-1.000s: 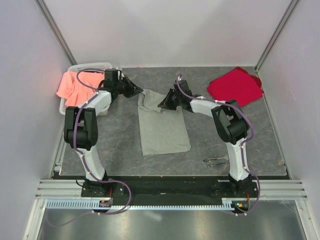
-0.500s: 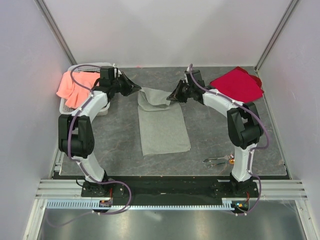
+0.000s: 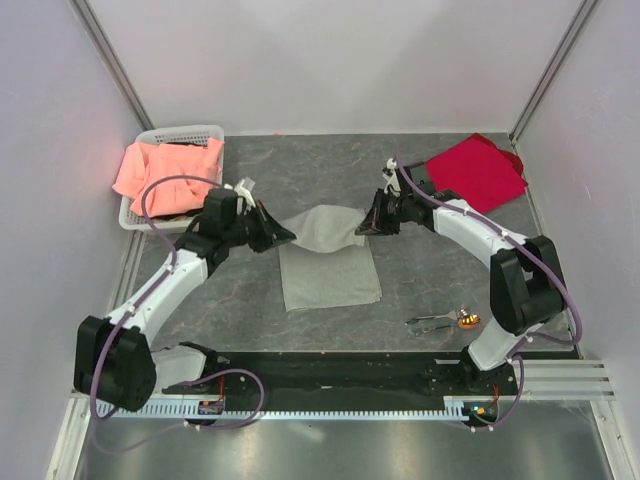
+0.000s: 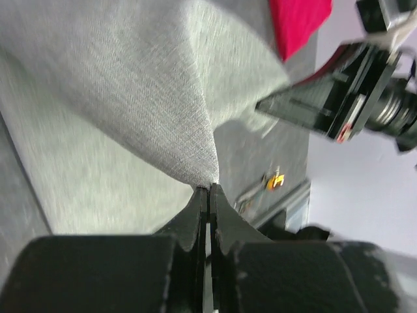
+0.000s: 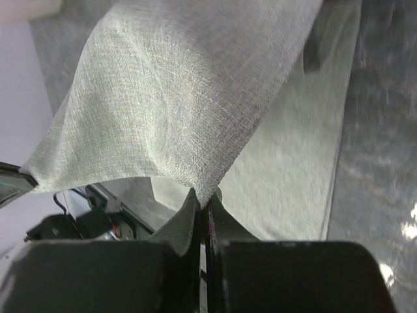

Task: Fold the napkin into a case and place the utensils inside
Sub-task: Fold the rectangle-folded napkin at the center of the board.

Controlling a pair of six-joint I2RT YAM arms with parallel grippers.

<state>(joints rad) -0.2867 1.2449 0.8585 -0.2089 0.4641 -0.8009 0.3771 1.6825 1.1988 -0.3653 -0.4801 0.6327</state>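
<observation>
The grey-green napkin (image 3: 328, 255) lies mid-table, its far end lifted and folded over toward the near end. My left gripper (image 3: 288, 238) is shut on the napkin's left far corner (image 4: 205, 176). My right gripper (image 3: 362, 227) is shut on the right far corner (image 5: 205, 189). The raised cloth (image 5: 176, 98) hangs stretched between the two grippers above the flat part (image 5: 293, 169). The silvery utensils (image 3: 440, 321) with an orange-brown end lie on the table near the right arm's base, also in the left wrist view (image 4: 270, 181).
A bright red cloth (image 3: 472, 172) lies at the back right. A white basket (image 3: 178, 137) with a salmon-orange cloth (image 3: 160, 172) stands at the back left. The grey table mat's near edge (image 3: 340, 350) borders the black arm mounts.
Both grippers have carried the napkin's far corners from the back of the table toward the near side, folding the cloth over itself. The visible flat part is shorter.
</observation>
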